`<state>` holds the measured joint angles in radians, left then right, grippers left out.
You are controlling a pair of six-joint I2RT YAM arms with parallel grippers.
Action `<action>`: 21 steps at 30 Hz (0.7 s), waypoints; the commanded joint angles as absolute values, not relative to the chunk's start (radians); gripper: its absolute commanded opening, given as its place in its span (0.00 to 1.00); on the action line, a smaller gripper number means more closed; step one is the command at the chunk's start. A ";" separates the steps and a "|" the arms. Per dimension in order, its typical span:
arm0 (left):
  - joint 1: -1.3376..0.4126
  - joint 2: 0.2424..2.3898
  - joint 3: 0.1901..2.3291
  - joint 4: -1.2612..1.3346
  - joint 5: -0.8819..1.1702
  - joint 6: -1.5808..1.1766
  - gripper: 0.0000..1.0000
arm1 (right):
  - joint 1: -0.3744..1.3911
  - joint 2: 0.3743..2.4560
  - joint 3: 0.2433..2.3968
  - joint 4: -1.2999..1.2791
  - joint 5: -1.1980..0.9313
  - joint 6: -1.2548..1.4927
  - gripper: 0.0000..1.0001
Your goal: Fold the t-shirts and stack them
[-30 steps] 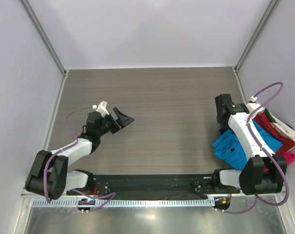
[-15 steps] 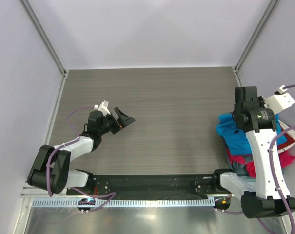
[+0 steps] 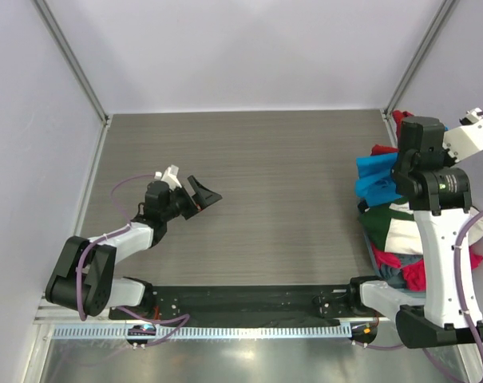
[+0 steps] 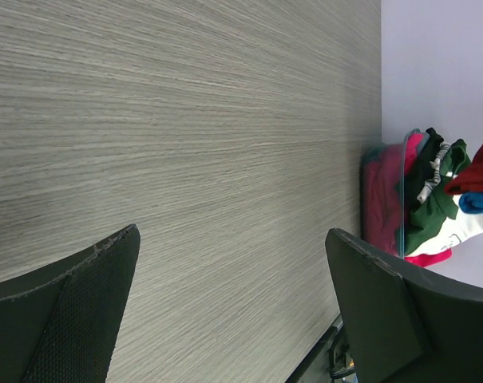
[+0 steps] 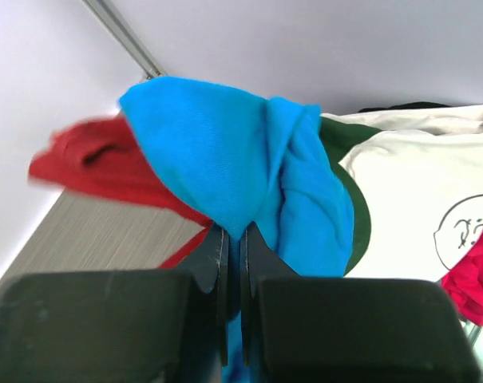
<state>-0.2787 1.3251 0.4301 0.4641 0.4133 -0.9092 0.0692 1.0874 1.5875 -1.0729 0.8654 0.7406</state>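
Grey wood table [image 3: 289,159], five t-shirts [image 3: 405,235] at three o'clock.
My right gripper [image 5: 233,239] pinches the blue t-shirt [image 5: 209,144] and the red one together, the others bunched below; left gripper [image 3: 201,194] gapes empty at nine.

Soft matt cloth t-shirts [image 5: 217,152] — table [image 3: 265,159] wood-grained (dull).

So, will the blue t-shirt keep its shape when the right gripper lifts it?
Probably floppy: the blue t-shirt drapes in folds from the right gripper, shut on one bunched edge. Likely light, since that small pinch carries it. It comes up with the red t-shirt, which is held together with it.
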 commanded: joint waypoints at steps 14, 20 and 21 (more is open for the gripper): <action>-0.288 1.318 0.466 0.509 0.446 -0.910 1.00 | 0.069 0.885 1.378 -1.028 1.065 0.847 0.07; -0.290 1.324 0.469 0.511 0.453 -0.914 0.99 | 0.071 0.896 1.230 -1.017 1.011 0.893 0.54; -0.290 1.324 0.469 0.511 0.453 -0.913 1.00 | 0.069 0.897 1.209 -1.014 1.000 0.899 0.48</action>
